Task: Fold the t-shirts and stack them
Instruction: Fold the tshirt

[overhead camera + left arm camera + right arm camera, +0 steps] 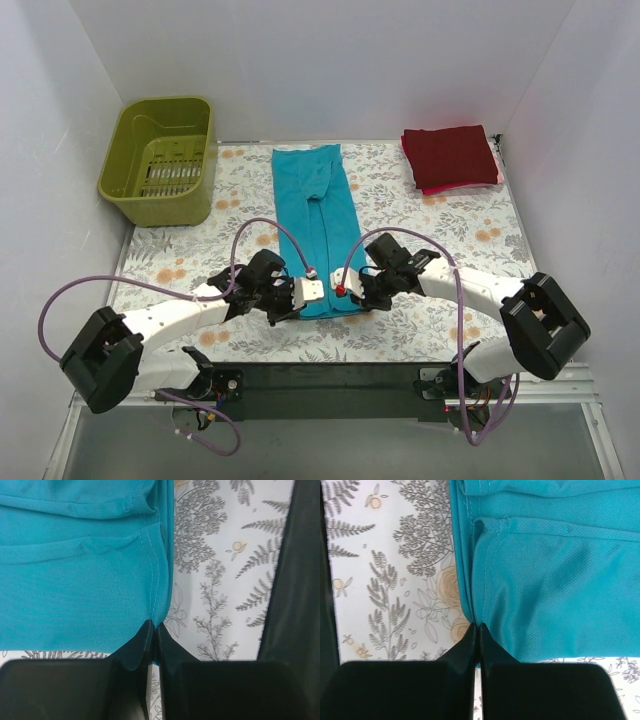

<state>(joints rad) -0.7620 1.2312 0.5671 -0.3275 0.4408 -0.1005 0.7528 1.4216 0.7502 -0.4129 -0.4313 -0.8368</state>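
Note:
A teal t-shirt lies folded into a long narrow strip down the middle of the table, running from the far edge toward the arms. My left gripper is shut on its near left corner; the left wrist view shows the teal hem pinched between the closed fingers. My right gripper is shut on its near right corner, with the teal cloth nipped between its closed fingers. A folded dark red t-shirt rests on a pink one at the far right.
An olive-green plastic basket stands at the far left corner. The table has a floral cover. White walls close in the back and both sides. A black rail runs along the near edge.

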